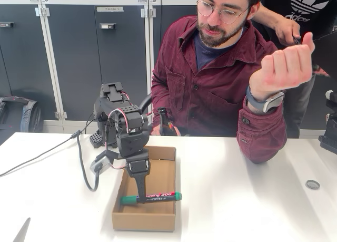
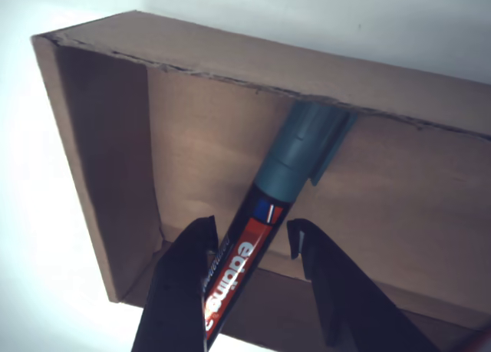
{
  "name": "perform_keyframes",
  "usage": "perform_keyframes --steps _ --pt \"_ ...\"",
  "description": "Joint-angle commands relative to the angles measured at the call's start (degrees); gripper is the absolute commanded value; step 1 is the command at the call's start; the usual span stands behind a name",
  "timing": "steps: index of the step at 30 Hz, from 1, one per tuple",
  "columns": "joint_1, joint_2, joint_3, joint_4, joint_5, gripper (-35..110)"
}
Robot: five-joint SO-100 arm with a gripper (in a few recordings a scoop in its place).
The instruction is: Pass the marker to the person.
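The marker (image 1: 151, 197) is green with a red and white label; in the wrist view the label (image 2: 234, 269) reads "edding" in white on red, and in the fixed view "300" can be made out beside it, with a line of smaller print below that is too fine to read. It lies across the near part of an open cardboard box (image 1: 165, 171) on the white table (image 1: 247, 200), its ends pointing left and right in the fixed view, the right end resting over the box's right wall. In the wrist view its green capped end (image 2: 301, 149) lies against the top edge of the box wall. The black gripper (image 1: 141, 194) reaches down into the box – its jaws stand part-way open and straddle the marker's barrel. In the wrist view the left finger (image 2: 184, 291) sits right against the label while the right finger (image 2: 334, 283) stands a little clear of it, so the marker is bracketed rather than visibly squeezed. Behind the far edge of the table sits the person (image 1: 210, 84) in a maroon shirt, one hand (image 1: 284, 65) raised at the right with a grey watch on the wrist. A black clamp-like tool (image 1: 165, 123) stands just behind the box, between arm and person. On the cabinet door behind, a small tag (image 1: 110, 9) seems to read "TEAM 4". At the far top right a black top bears a white Adidas trefoil (image 1: 310, 2)
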Motion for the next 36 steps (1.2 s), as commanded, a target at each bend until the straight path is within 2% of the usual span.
perform_keyframes --steps 1,25,30,36 --pt "-0.53 0.88 -0.18 -1.41 0.26 20" --pt "-0.44 0.26 0.79 -2.72 0.0 18" --pt "-0.79 0.18 1.93 -4.31 -0.62 -5" --pt "-0.79 1.32 2.37 -4.04 -0.97 -5"
